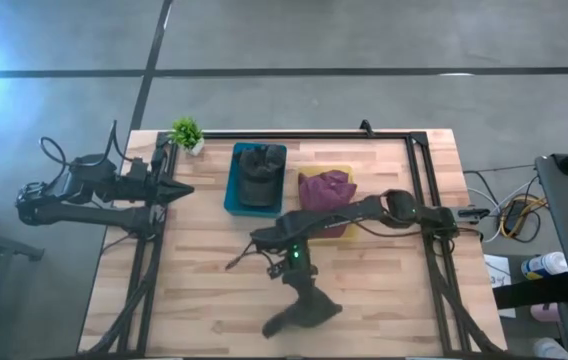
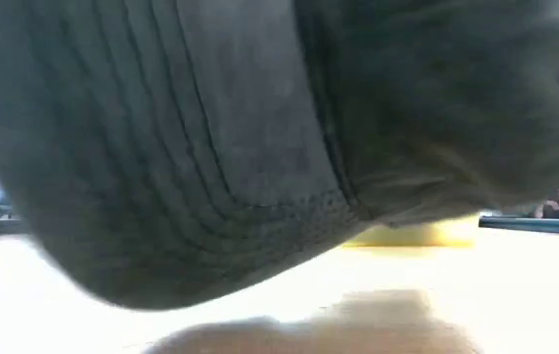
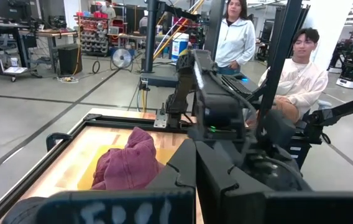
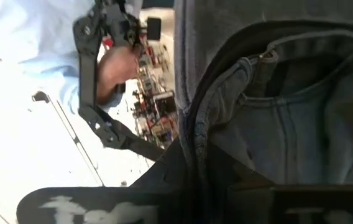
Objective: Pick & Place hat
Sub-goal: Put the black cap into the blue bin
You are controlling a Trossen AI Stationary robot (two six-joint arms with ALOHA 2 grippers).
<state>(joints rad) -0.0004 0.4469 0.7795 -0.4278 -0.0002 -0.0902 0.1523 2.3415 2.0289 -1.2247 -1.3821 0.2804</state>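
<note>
Right gripper (image 1: 299, 300) is hanging low in the bottom centre of the high view, clenched on a dark grey hat (image 1: 304, 310) that is dangling just over the table (image 1: 214, 280). From where I am standing the hat is being carried by its fabric near the crown, so the brim is drooping free — that would explain why the low view is almost filled with grey stitched brim, with only a strip of pale table showing beneath it. In the right wrist view the hat's inner band and seams are sitting pressed right up against the gripper, which fits a firm pinch rather than a loose hook.

Up in the middle of the high view a blue bin (image 1: 234, 190) is sitting with another dark item (image 1: 260, 175) inside it, and just to the right of it a maroon cloth (image 1: 326, 188) is lying heaped on a yellow tray (image 1: 345, 230). I'd guess the hat is heading for one of those, though I cannot tell which.

Over at the left edge of the high view the left gripper (image 1: 179, 190) is waiting beside a small green plant (image 1: 186, 131), its fingers looking drawn to a shut point and holding nothing — parked clear, I'd judge, so the right arm has room to swing. Two people are showing in the room behind the table in the left wrist view.
</note>
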